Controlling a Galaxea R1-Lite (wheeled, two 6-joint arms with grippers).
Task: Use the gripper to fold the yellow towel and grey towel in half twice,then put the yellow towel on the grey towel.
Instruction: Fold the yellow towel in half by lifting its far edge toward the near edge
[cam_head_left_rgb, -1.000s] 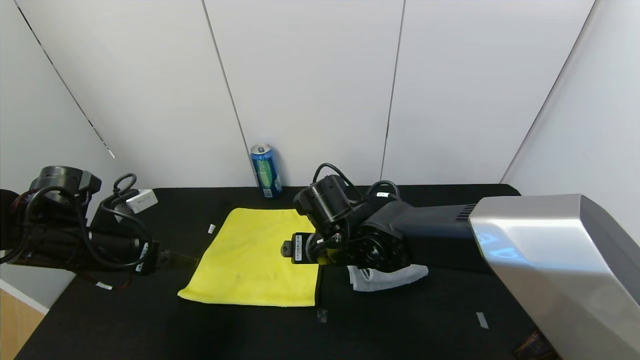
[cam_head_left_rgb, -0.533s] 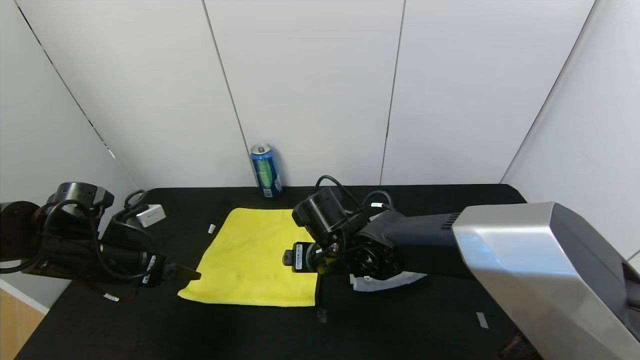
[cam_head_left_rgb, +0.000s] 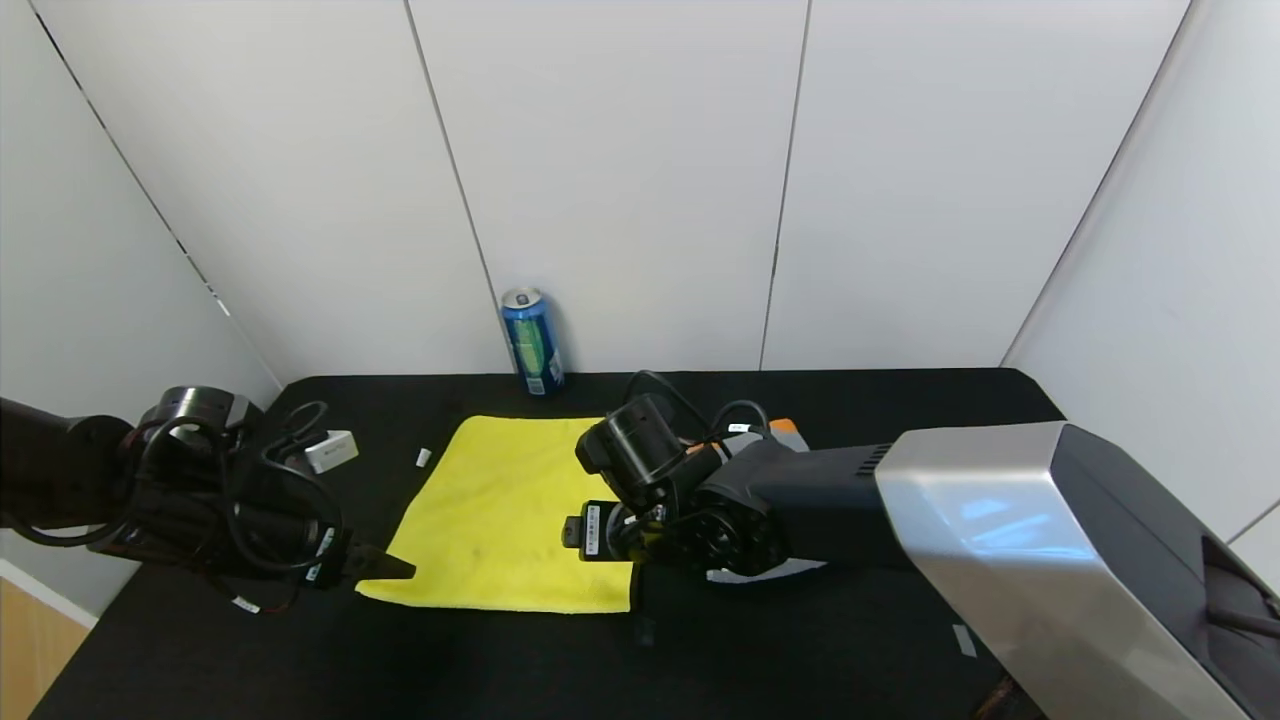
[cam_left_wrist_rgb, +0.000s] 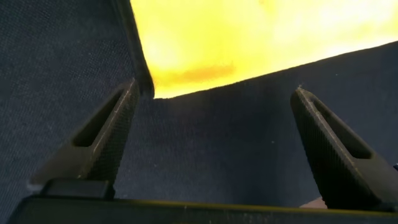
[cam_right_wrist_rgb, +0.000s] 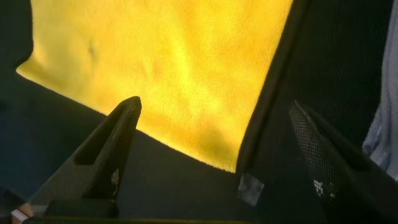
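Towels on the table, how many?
2. The yellow towel lies flat mid-table, between both open grippers; the grey towel sits to its right, mostly hidden under the right arm.

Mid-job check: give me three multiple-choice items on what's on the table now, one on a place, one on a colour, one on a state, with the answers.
1. Where does the left gripper sit?
A. at the near left corner of the yellow towel
B. over the can
C. on the grey towel

2. What colour is the can standing at the back of the table?
A. red
B. blue with green
C. silver only

3. How do the right gripper's fingers stand?
A. shut on the towel
B. shut on nothing
C. open, straddling the towel's near right corner

Answers:
1 A, the head view shows its tips at that corner.
2 B, the can's side is blue with a green panel.
3 C, the right wrist view shows both fingers wide apart around the corner.
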